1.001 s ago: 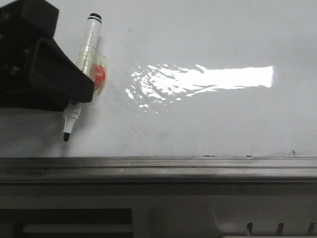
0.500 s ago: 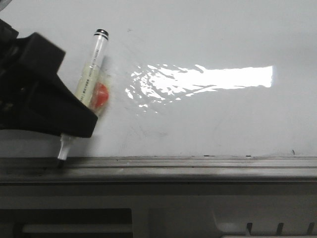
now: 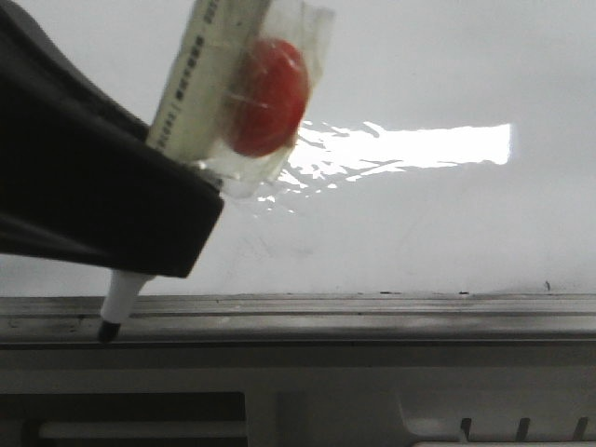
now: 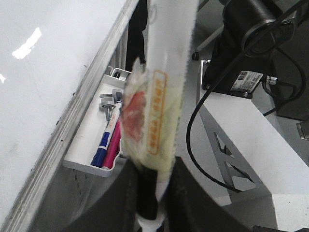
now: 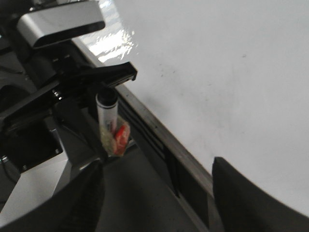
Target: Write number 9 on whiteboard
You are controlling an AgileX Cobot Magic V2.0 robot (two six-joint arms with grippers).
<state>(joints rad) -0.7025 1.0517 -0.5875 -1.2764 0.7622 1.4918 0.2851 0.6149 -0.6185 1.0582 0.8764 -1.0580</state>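
The left tool [image 3: 140, 251], a black two-fingered clamp, is pinching a slim white plastic marker pen [image 3: 200, 88] with a small red disc [image 3: 265, 98] taped to its barrel under clear wrap; the pen's dark tip [image 3: 108, 331] juts out just beyond the fingers and lies over the grey metal edge rail [image 3: 372, 312], off the writing surface. The large glossy white whiteboard [image 3: 419, 223] with its glare patch spreads away on the far side of that tip, and no number 9 shows on it, so the writing appears not yet begun. The pen should be light and stiff, its smooth barrel rather slippery, while the taped wrap is soft and may shift; the hold low on the barrel near the nib looks sound for steady strokes. The board is hard and slick, so only gentle pressure seems wise. The right tool [image 5: 157, 193] stands spread with nothing between its dark fingers, and its tips are in view.
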